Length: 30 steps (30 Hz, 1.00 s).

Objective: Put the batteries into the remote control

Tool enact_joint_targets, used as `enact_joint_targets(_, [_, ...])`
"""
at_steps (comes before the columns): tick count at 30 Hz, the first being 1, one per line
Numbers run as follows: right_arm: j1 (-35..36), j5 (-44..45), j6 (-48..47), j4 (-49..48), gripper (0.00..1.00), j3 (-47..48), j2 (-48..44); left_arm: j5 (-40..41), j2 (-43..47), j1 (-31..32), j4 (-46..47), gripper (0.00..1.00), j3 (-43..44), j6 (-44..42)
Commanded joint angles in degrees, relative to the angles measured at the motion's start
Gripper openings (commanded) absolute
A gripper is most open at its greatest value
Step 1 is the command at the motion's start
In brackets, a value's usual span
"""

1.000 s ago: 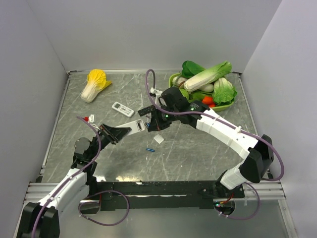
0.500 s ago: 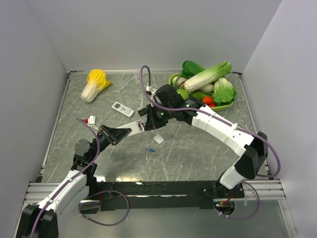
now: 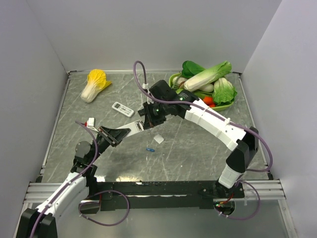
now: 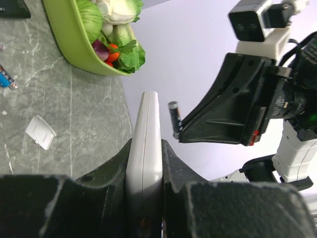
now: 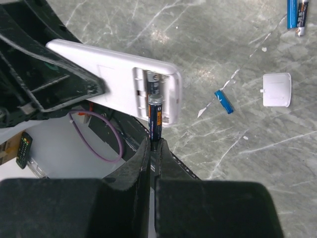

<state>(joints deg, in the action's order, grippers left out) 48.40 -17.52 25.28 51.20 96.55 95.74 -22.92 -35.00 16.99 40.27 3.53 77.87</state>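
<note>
My left gripper point(image 3: 118, 133) is shut on the remote control point(image 3: 132, 127) and holds it above the table, white back up, battery bay open. In the left wrist view the remote point(image 4: 145, 134) stands edge-on between the jaws of the left gripper point(image 4: 147, 148). My right gripper point(image 3: 150, 118) is shut on a dark blue battery point(image 5: 155, 115), whose tip is at the open bay, where one cell point(image 5: 154, 77) lies. The right gripper point(image 5: 155, 142) pinches its lower end. The held battery also shows in the left wrist view point(image 4: 173, 118). A loose blue battery point(image 3: 150, 149) lies on the table.
The white battery cover point(image 3: 158, 139) lies beside the loose cell. Two more cells point(image 5: 296, 14) lie farther off. A small white remote point(image 3: 122, 109) and a black remote point(image 4: 12, 7) lie behind. A green bowl point(image 3: 224, 105) of vegetables stands back right, a yellow cabbage point(image 3: 95, 84) back left.
My right arm has swung left and brought the held battery over the remote's open bay. My left gripper has kept the remote nearly still.
</note>
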Motion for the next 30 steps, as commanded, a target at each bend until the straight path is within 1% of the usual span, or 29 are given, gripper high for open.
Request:
enact_joint_targets(1, [0.55, 1.26, 0.83, 4.52, 0.00, 4.60, 2.43, 1.82, 1.08, 0.32, 1.57, 0.01, -1.24, 2.82])
enact_joint_targets(7, [1.26, 1.08, 0.30, 8.64, 0.00, 8.38, 5.76, 2.35, 2.22, 0.41, 0.51, 0.01, -1.86, 3.26])
enact_joint_targets(14, [1.96, 1.17, 0.12, 10.14, 0.00, 10.76, 7.79, 2.61, 3.01, 0.41, 0.68, 0.01, -2.48, 3.61])
enact_joint_targets(19, [2.13, 4.07, 0.65, 10.94, 0.00, 12.08, 8.58, 2.53, 3.28, 0.41, 0.07, 0.01, -2.21, 3.26])
enact_joint_targets(30, [2.22, 6.44, 1.79, 13.66, 0.01, 15.15, 10.95, 2.61, 3.45, 0.50, -0.63, 0.01, -1.68, 2.64])
